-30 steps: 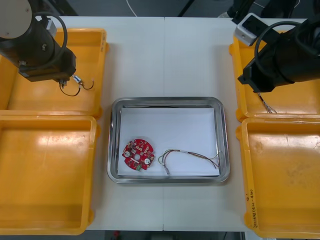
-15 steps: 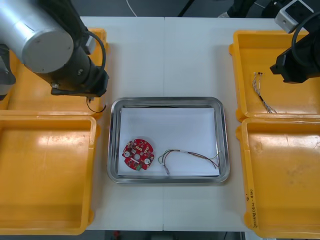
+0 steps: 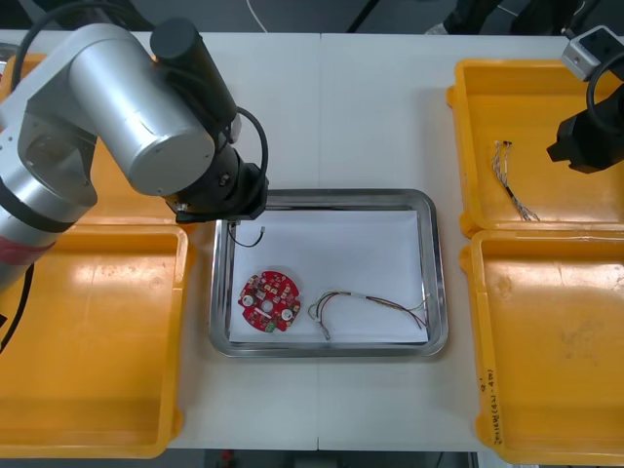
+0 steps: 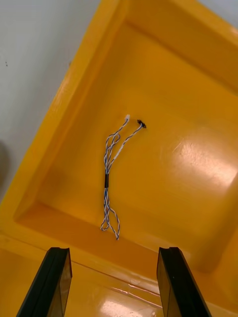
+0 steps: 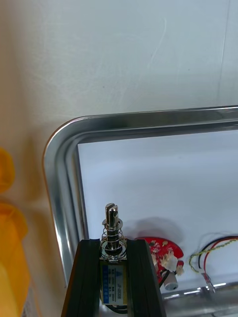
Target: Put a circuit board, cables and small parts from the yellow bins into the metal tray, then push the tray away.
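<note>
Metal tray (image 3: 438, 292), far corner: left gripper (image 5: 113, 250) hangs above it, clamped on a small metal part (image 5: 112, 220). Right gripper (image 4: 114, 277), jaws apart, hovers over a yellow bin (image 4: 188, 163).

Open tray (image 3: 341, 249) floor beyond circuit board (image 3: 269, 301)

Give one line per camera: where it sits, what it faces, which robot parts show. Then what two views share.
Front: above the arms, steeply down at the metal tray and yellow bins; both arms show.
Left wrist: on the left arm, facing the tray's corner; left gripper shut on a small metal part.
Right wrist: on the right arm, facing a blue and white cable in a bin; right gripper open.
Shared: front and left wrist show the red circuit board.
</note>
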Robot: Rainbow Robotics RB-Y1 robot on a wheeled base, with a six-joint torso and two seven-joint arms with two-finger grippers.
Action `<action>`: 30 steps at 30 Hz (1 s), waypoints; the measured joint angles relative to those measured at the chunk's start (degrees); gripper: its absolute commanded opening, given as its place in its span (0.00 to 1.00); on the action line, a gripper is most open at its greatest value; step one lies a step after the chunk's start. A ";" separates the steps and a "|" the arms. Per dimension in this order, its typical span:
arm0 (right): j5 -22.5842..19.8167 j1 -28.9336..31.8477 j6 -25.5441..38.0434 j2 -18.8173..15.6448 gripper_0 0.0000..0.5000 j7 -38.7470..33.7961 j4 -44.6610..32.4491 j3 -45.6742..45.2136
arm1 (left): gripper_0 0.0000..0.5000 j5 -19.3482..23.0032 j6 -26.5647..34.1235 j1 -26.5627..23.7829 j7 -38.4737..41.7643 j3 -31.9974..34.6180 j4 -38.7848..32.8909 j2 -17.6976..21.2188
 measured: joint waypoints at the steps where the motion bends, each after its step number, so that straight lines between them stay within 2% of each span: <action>1: 0.05 -0.11 0.00 0.00 1.00 0.00 1.10 0.00 | 0.00 -0.43 -0.96 0.00 0.00 -0.77 0.85 -0.21; 14: 2.46 -3.74 0.00 0.00 1.00 0.00 12.74 0.00 | 0.00 -4.09 -10.06 0.00 0.00 -8.99 9.01 -1.81; 24: 2.76 -4.78 -0.39 0.00 1.00 0.00 21.25 0.00 | 0.01 -4.52 -12.37 0.00 0.00 -10.75 10.53 -1.99; 26: 2.94 -4.88 -1.67 0.00 1.00 0.00 22.29 0.01 | 0.08 -4.52 -12.77 0.00 0.00 -10.77 10.81 -2.00; 27: 2.97 -4.90 -2.63 0.00 1.00 0.00 22.74 0.02 | 0.24 -4.52 -12.82 0.00 0.00 -10.77 10.92 -2.00; 28: 3.00 -4.92 -3.40 0.00 1.00 0.00 23.14 0.02 | 0.49 -4.52 -12.82 0.00 0.00 -10.77 11.01 -2.00; 29: 3.08 -4.94 -4.15 0.00 1.00 0.00 23.58 0.05 | 0.69 -4.52 -12.83 0.00 0.00 -10.77 11.08 -2.00; 30: 3.22 -4.95 -4.83 0.00 1.00 0.00 23.90 0.11 | 0.78 -4.52 -12.85 0.00 0.00 -10.77 11.12 -2.00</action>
